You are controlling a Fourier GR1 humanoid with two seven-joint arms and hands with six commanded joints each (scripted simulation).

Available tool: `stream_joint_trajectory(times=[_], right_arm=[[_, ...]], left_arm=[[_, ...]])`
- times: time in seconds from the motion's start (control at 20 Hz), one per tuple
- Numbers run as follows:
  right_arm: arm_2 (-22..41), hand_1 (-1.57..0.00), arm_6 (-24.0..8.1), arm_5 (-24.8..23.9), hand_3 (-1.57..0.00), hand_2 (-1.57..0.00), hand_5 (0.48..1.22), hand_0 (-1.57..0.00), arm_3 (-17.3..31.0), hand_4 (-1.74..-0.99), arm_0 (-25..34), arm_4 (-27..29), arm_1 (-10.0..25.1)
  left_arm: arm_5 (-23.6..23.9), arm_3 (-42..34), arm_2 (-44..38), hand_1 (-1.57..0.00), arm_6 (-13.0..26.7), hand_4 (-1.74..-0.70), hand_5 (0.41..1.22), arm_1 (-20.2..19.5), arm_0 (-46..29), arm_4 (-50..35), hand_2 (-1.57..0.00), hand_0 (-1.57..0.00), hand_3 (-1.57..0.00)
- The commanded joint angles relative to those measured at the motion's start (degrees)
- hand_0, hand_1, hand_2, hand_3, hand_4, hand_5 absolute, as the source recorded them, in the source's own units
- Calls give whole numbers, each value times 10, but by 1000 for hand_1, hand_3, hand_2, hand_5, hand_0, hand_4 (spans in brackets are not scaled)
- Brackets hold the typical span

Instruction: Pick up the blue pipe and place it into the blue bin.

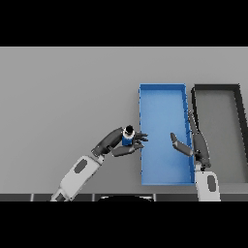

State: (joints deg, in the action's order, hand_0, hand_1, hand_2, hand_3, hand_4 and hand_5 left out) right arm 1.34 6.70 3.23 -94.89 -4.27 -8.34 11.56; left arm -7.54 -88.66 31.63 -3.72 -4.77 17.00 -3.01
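My right robot hand (197,145) sits nearest me, its arm coming up from the lower edge at the right. It hangs over the right wall of the blue bin (145,145), with its fingers straight and pointing away from me along that wall, and its thumb spread out to the left above the bin's floor. It holds nothing.

My left robot hand (127,144) reaches in from the lower left, its white and grey forearm slanting across the grey table (63,97). Its fingers and thumb are curled round the blue pipe (128,137), which stands roughly upright in my grasp; I can see its dark open top end facing up. The pipe is just beside the bin's left wall, still outside it, and my fingertips reach over that wall.

The blue bin is a long rectangular tray running away from me. Just to its right lies a dark bin (240,135) of similar shape with a grey floor, the two nearly touching side by side.
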Motion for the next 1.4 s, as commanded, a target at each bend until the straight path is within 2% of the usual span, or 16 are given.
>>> stream_joint_trajectory(times=[0.0,0.1,0.2,0.3,0.35,0.4,0.45,0.5,0.6,0.7,0.85,1.05,1.15,1.25,1.35], right_arm=[[0,1,1,-1,1,1,643,1,-4,-1141,-3,-1,0],[4,1,-1,-7,1,1,643,1,-15,-1138,-13,-7,-3],[12,1,-8,-17,1,1,643,1,-32,-1188,-22,-18,-12],[7,1,-7,-21,1,-2,642,1,-38,-1184,-30,-20,-8],[5,1,-4,-15,1,-20,642,1,-41,-1187,-26,-10,-5],[5,-2,21,12,1,-41,648,1,-57,-1195,-30,29,-10],[-1,-12,18,44,0,-67,641,1,-60,-1198,-26,76,-8],[1,-22,0,82,-1,-89,624,1,-84,-1202,-20,123,2],[4,-29,-64,129,-1,-120,607,1,-111,-1215,17,192,32],[5,-18,-113,170,0,-117,588,1,-137,-1228,44,258,66],[32,-9,-176,196,0,-104,560,1,-167,-1255,101,307,93],[67,-3,-216,220,1,-66,558,1,-180,-1291,167,302,113],[86,-2,-217,234,1,-44,559,1,-178,-1298,193,300,107],[106,-1,-237,242,1,-42,560,1,-172,-1300,218,307,96],[123,0,-252,249,1,-45,555,1,-171,-1282,242,324,87]], left_arm=[[1,7,-4,-1569,9,-1466,1220,4,4,0,-1569,-1568,-1569],[-5,6,-6,-1569,6,-1466,1220,7,2,1,-1570,-1569,-1570],[-5,11,-4,-1570,3,-1466,1220,10,-2,14,-1570,-1570,-1570],[-15,12,-10,-1570,-5,-1467,1220,6,-5,11,-1570,-1570,-1570],[-19,14,-13,-1570,-5,-1467,1220,9,-4,9,-1571,-1570,-1571],[-23,12,-17,-1571,-3,-1467,1221,9,0,7,-1571,-1571,-1571],[-24,10,-16,-1571,-4,-1467,1221,9,-3,11,-1571,-1571,-1571],[-25,9,-15,-1571,-7,-1467,1221,11,-7,13,-1571,-1571,-1571],[-26,5,-13,-1571,0,-1467,1221,18,-8,17,-1571,-1571,-1571],[-33,3,-17,-1571,-3,-1467,1221,17,-10,16,-1571,-1571,-1571],[-33,5,-21,-1571,9,-1467,1221,22,-8,26,-1571,-1571,-1571],[-38,7,-33,-1571,14,-1467,1221,26,1,30,-1571,-1571,-1571],[-43,12,-32,-1571,6,-1467,1221,27,-4,39,-1571,-1571,-1571],[-49,14,-36,-1571,6,-1467,1221,34,-2,37,-1571,-1571,-1571],[-60,11,-35,-1571,-16,-1466,1221,28,-11,41,-1571,-1571,-1571]])
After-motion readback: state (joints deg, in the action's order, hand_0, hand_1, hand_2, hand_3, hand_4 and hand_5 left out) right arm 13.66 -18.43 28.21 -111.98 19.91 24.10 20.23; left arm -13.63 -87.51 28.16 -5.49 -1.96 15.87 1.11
